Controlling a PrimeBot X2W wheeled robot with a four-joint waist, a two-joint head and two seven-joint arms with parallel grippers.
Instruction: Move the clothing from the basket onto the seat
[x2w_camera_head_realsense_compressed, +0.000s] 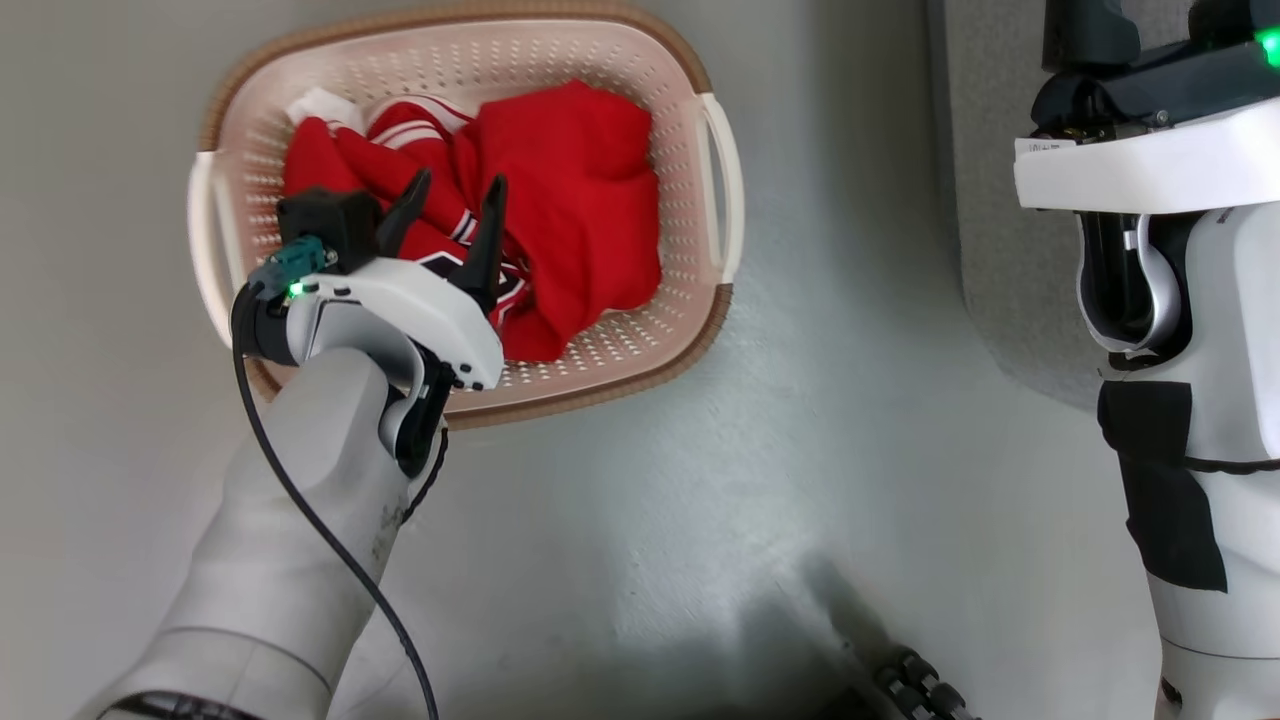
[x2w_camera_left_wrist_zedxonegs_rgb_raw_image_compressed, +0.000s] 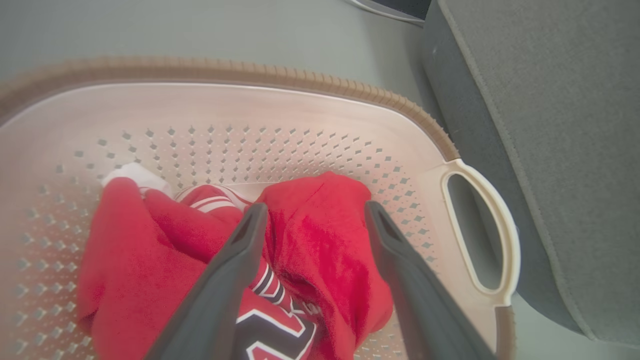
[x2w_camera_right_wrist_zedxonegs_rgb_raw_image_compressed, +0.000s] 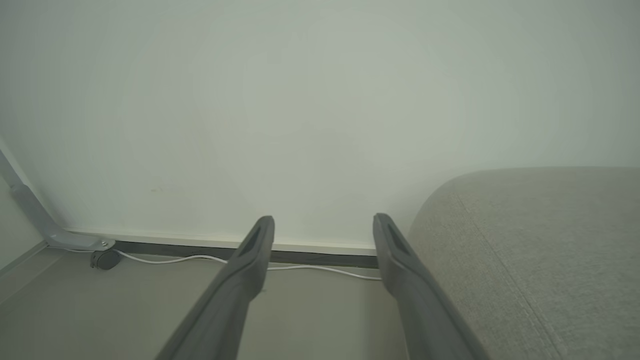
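Grey floor (x2w_camera_head_realsense_compressed: 800, 450), biggest thing in the head view. Grey fabric sofa (x2w_camera_head_realsense_compressed: 990, 200) at upper right, rounded edge. In the left wrist view the sofa (x2w_camera_left_wrist_zedxonegs_rgb_raw_image_compressed: 550, 125) sits just beside the basket's handle end; in the right wrist view the sofa (x2w_camera_right_wrist_zedxonegs_rgb_raw_image_compressed: 540, 250) fills the lower right. Pale wall (x2w_camera_right_wrist_zedxonegs_rgb_raw_image_compressed: 320, 100) ahead of the right arm, dark baseboard along its foot.

Robot's right arm (x2w_camera_head_realsense_compressed: 1200, 300), white with dark parts, stands at the right edge of the head view, over the sofa edge. Left forearm (x2w_camera_head_realsense_compressed: 300, 480) comes up from lower left, with a black cable (x2w_camera_head_realsense_compressed: 330, 540) running along it.

Basket (x2w_camera_head_realsense_compressed: 620, 340) stands on the floor, upper left of the head view: cream with holes, brown rim, white handle on each short side. Basket wall (x2w_camera_left_wrist_zedxonegs_rgb_raw_image_compressed: 300, 125) close up in the left wrist view, handle (x2w_camera_left_wrist_zedxonegs_rgb_raw_image_compressed: 500, 225) toward the sofa.

Clothing (x2w_camera_head_realsense_compressed: 580, 200) all lies inside the basket, bunched up: plain red piece on the sofa side, jersey (x2w_camera_head_realsense_compressed: 400, 170) with white stripes and a navy-and-white number on the other. Same heap of clothing (x2w_camera_left_wrist_zedxonegs_rgb_raw_image_compressed: 325, 260) in the left wrist view, jersey (x2w_camera_left_wrist_zedxonegs_rgb_raw_image_compressed: 270, 330) under the near finger.

Left gripper (x2w_camera_head_realsense_compressed: 460, 182) is inside the basket over the heap, fingers spread wide, holding nothing. In its own view the left gripper (x2w_camera_left_wrist_zedxonegs_rgb_raw_image_compressed: 316, 207) has the plain red piece between the fingers; can't tell whether the tips touch the fabric.

Right gripper (x2w_camera_right_wrist_zedxonegs_rgb_raw_image_compressed: 324, 220) has its fingers spread, empty, pointing at the wall just left of the sofa. A thin white cable (x2w_camera_right_wrist_zedxonegs_rgb_raw_image_compressed: 200, 258) lies along the baseboard, with a small caster (x2w_camera_right_wrist_zedxonegs_rgb_raw_image_compressed: 105, 259) at far left.
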